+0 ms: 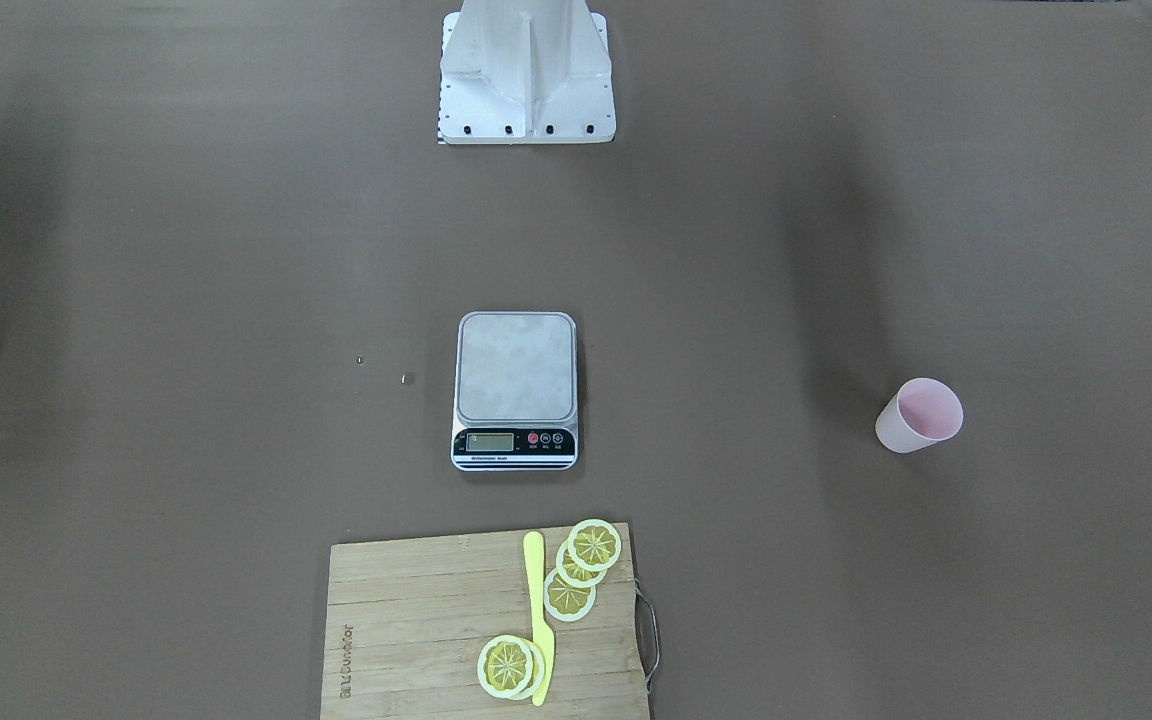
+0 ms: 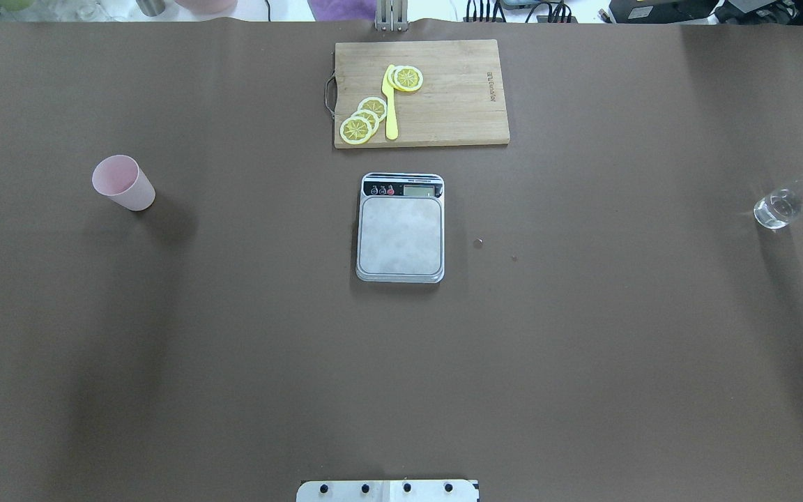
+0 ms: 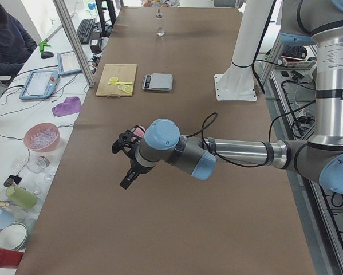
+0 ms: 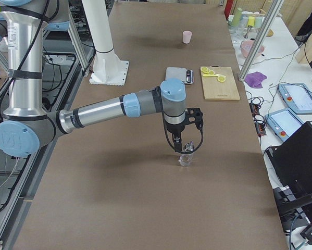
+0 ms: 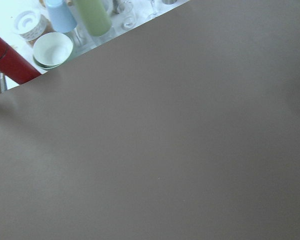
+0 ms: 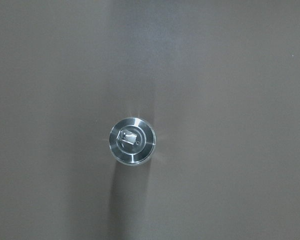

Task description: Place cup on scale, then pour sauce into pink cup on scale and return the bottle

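The pink cup (image 2: 123, 183) stands upright on the brown table (image 2: 234, 348), well apart from the scale (image 2: 401, 227), on the robot's left; the left gripper (image 3: 125, 144) hovers near the cup without touching it, and how far its fingers are spread cannot be told; the glass bottle (image 2: 788, 201) stands at the far right; the right gripper (image 4: 186, 146) hangs directly above it, its opening likewise unclear.

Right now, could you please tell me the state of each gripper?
Left gripper: cannot be told, shown only from the side.
Right gripper: cannot be told, shown only from the side, above the glass bottle.
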`<action>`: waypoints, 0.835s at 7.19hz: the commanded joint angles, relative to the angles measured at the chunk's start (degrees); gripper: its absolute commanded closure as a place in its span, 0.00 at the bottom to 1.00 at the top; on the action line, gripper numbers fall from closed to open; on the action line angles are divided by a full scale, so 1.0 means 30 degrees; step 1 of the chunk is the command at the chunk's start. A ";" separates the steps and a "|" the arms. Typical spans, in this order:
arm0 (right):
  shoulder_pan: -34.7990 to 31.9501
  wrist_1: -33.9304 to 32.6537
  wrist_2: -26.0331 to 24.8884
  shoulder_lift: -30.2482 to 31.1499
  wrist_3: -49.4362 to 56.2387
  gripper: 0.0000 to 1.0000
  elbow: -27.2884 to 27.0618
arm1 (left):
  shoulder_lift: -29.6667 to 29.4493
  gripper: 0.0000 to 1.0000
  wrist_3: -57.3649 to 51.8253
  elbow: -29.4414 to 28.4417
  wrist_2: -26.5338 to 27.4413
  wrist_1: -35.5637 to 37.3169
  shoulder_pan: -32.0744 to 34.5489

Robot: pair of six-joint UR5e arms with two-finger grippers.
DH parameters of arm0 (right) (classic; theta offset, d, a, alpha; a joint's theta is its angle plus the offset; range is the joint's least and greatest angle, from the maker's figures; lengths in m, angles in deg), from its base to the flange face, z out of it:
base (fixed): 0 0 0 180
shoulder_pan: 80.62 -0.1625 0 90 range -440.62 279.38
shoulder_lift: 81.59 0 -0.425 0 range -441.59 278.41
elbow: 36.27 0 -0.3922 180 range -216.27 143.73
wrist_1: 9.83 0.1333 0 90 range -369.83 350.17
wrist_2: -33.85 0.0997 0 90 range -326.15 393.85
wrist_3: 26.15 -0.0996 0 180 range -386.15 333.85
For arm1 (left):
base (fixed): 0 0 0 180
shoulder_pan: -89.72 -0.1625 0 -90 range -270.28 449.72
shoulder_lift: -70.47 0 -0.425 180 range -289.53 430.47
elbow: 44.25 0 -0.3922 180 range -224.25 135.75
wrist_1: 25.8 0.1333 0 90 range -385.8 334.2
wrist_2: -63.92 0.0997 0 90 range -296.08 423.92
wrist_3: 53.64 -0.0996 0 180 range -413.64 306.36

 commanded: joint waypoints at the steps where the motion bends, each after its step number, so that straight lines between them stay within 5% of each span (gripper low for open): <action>1: 0.0019 0.1213 0.0045 0.0580 -0.0311 0.00 0.0091 | -0.0480 0.02 0.2878 0.0050 -0.0193 -0.2246 -0.2343; 3: 0.0631 0.1707 -0.0042 0.0788 -0.1823 0.00 0.0091 | -0.0426 0.02 0.5750 -0.0241 0.0040 -0.4150 -0.5191; 6: 0.1802 0.9306 -0.0247 0.4380 -0.6306 0.00 0.0091 | -0.0396 0.02 0.6815 -0.0361 0.1818 -0.4689 -0.7509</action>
